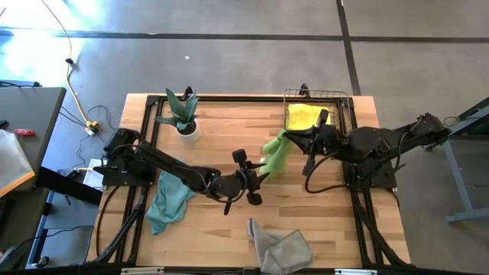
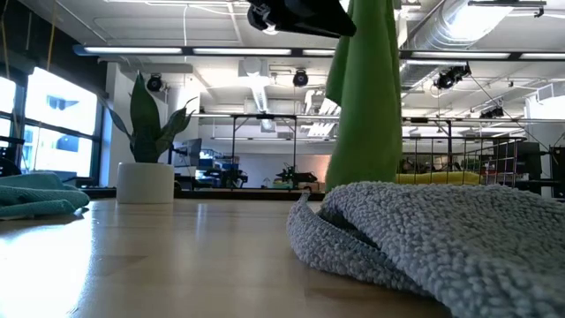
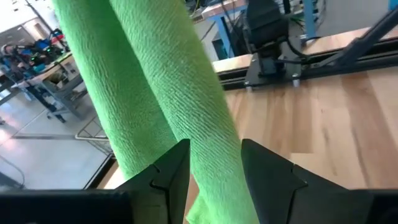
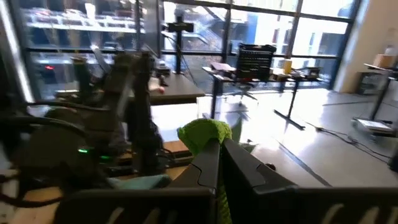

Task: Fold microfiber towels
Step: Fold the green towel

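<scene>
A lime green towel [image 1: 275,153] hangs in the air over the table's middle, between my two grippers. My right gripper [image 1: 294,137] is shut on its top end. My left gripper [image 1: 260,172] comes from the left and has the hanging part between its fingers [image 3: 214,171]. A teal towel [image 1: 170,198] lies crumpled at the left, and a grey towel [image 1: 281,246] lies crumpled at the near edge. A yellow towel [image 1: 304,116] lies in the wire basket. In the low view the grey towel [image 2: 424,238] hides the green towel's [image 2: 366,106] lower end. My left gripper has the green towel's hanging, bunched part [image 3: 208,143] between its two fingers, several gathered layers. The fingers come about level from the table's left and lie across the towel, which runs on above and below them. My right gripper pinches the towel's top bunch [image 4: 202,132] between its shut fingers, coming from the table's right. The towel hangs below it, clear of the table as far as I can see.
A potted plant [image 1: 183,118] stands at the far left. The wire basket [image 1: 348,103] stands at the far right, just behind my right gripper. Bare wood [image 1: 214,145] lies between the plant and the green towel.
</scene>
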You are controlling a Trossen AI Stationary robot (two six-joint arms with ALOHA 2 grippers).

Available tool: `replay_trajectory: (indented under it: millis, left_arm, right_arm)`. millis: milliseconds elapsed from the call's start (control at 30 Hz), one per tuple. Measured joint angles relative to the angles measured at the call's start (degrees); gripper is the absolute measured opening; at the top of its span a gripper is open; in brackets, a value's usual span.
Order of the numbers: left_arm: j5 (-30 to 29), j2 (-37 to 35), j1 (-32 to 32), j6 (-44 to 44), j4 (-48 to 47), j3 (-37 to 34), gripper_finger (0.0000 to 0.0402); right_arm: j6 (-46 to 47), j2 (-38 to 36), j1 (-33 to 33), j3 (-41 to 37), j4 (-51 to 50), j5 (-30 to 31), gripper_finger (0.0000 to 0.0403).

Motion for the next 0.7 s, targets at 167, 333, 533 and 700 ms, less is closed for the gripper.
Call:
replay_trajectory:
  millis: [167,333,533,700]
  left_arm:
    - [0.0,0.0,1.9,0.0,0.4,0.0,0.0133]
    - [0.0,0.0,2.0,0.0,0.0,0.0,0.0133]
    - [0.1,0.0,-1.3,1.9,-0.1,0.0,0.0133]
    - [-1.6,0.0,-2.0,4.8,1.6,0.0,0.0133]
  right_arm:
    - [0.5,0.0,0.0,0.0,1.3,-6.9,0.0000]
    - [-0.5,0.0,0.0,0.0,1.0,-6.5,0.0000]
    - [-5.5,0.0,-0.1,0.0,1.0,1.1,0.0000]
    - [-6.0,0.0,-0.6,0.0,1.0,-1.1,0.0000]
